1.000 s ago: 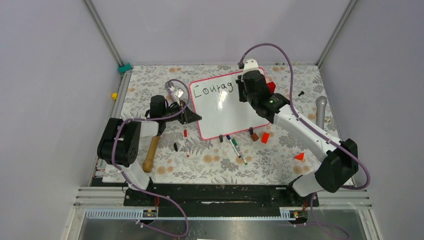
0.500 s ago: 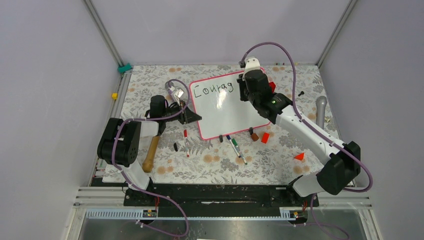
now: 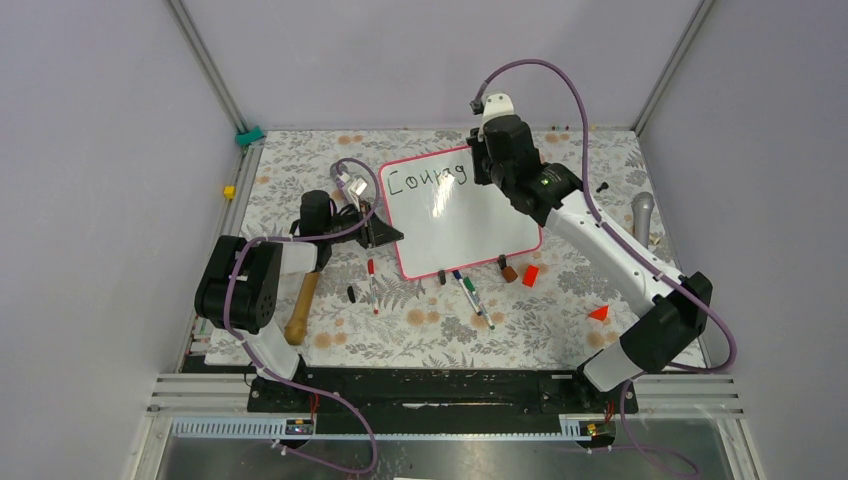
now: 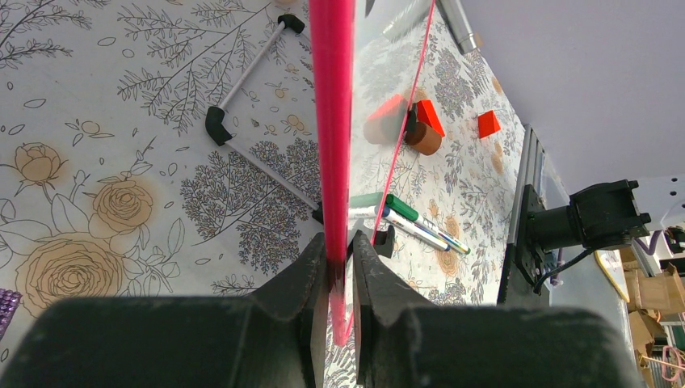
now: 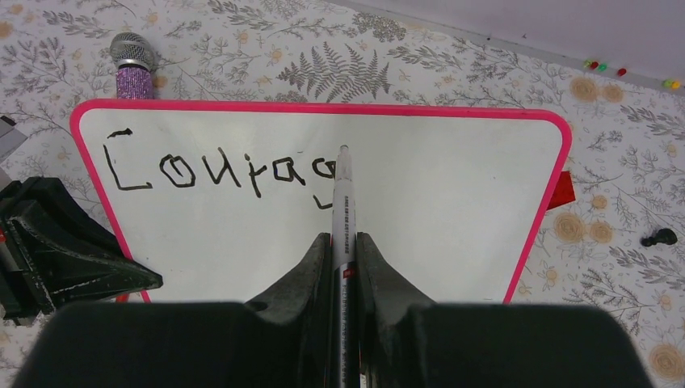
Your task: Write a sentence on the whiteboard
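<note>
The whiteboard [image 3: 455, 225] is held tilted up from the floral table [image 3: 300, 160], toward the middle and back. It is glossy white with rounded corners and a thin pink frame. Along its far edge runs a word [image 5: 218, 171] in thin black hand lettering that reads "Courag". The last letter is partly behind the tip of a marker [image 5: 342, 198], with a short stroke just below it.

The right jaws are clamped on that marker, a slim white barrel pointing out over the board with its tip at the last letter. Whether the tip touches the surface cannot be told. Print on the barrel is too small to read.

The left jaws are pinched on the board's pink frame at its left edge, which the left wrist view shows edge-on.

Loose markers [image 3: 470, 292], a brown piece [image 3: 509, 272] and a red block [image 3: 530, 275] lie just beside the board's near edge. A glittery purple microphone [image 5: 133, 69] lies near one far corner.
</note>
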Robot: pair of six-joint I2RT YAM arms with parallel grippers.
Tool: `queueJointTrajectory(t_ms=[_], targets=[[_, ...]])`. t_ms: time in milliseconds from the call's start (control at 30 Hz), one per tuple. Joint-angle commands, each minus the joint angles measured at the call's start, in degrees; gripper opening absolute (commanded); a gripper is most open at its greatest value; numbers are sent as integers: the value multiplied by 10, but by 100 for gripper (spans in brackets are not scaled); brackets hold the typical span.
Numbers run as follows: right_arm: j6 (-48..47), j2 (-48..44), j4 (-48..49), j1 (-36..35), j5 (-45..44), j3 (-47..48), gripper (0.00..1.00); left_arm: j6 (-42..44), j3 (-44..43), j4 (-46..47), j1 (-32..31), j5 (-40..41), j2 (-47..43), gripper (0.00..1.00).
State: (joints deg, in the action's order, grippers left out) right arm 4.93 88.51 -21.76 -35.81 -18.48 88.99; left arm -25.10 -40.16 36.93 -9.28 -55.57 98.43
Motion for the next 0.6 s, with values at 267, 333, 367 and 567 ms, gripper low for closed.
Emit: queueJointTrajectory(t_ms=[267, 333, 367, 567], targets=[[-19, -17, 26, 6, 9, -43, 0, 30, 1, -12, 6, 41, 16, 0], [-15, -16, 27, 7, 15, -48, 0, 30, 1, -13, 6, 41, 16, 0], [-14, -16, 27, 7, 17, -49, 0, 30, 1, -13, 6, 41, 16, 0], [-5, -12, 28, 9, 25, -52, 0, 30, 2, -12, 6, 41, 16, 0]])
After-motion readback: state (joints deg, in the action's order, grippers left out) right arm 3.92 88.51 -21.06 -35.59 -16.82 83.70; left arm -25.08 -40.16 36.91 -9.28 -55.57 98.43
